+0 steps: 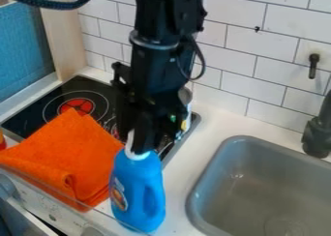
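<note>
And here we are, with the white tiled wall [275,44] spreading across the back, long bricks and dark joints all the way. Down from the top comes the black arm [154,66], right through the middle. To the right sits the grey sink [259,186], rounded corners and all, set into the pale counter [203,121]. Over on the left, the black cooktop [32,107], red glowing pattern inside its pale rings, and draped across its front is the orange cloth [81,155], soft, rumpled, a thick fold at the near edge.

Now the blue bottle [138,196]! It's upright at the front of the counter, between cloth and sink, its left side right beside the cloth. Bright, glossy blue, shoulders narrowing upward, a moulded handle down the right side, a colourful label with a patch of orange on the left, and a white top [134,152]. Up there is the gripper [136,142], its fingers drawn in narrow around that white top, holding the bottle. Whether the base touches the counter, I can't tell.

Smaller still: the dark faucet [317,136] at the right edge, and a little black hook [313,66] on the tiles.
</note>
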Action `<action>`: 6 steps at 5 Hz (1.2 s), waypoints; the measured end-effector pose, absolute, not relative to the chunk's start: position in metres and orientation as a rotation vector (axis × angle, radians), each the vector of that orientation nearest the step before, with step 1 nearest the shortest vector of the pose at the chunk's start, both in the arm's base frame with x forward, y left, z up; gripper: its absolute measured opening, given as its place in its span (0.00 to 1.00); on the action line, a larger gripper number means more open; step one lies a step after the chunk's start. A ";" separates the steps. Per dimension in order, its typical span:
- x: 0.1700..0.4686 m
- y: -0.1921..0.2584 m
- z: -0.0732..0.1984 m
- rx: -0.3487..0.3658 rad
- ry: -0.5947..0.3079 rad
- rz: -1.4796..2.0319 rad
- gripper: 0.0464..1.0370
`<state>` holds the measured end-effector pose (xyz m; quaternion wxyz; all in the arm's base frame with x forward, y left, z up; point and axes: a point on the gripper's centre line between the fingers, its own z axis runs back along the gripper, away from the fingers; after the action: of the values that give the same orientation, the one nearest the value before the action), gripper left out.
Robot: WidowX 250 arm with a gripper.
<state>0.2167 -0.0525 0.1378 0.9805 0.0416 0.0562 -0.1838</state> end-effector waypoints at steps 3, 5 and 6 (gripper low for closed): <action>0.223 -0.065 0.137 0.056 0.048 -0.228 0.43; 0.218 -0.055 0.142 0.086 0.086 -0.152 0.97; 0.218 -0.039 0.168 0.107 0.034 -0.100 0.97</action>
<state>0.2177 -0.0389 0.1676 0.9972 0.0532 0.0172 -0.0501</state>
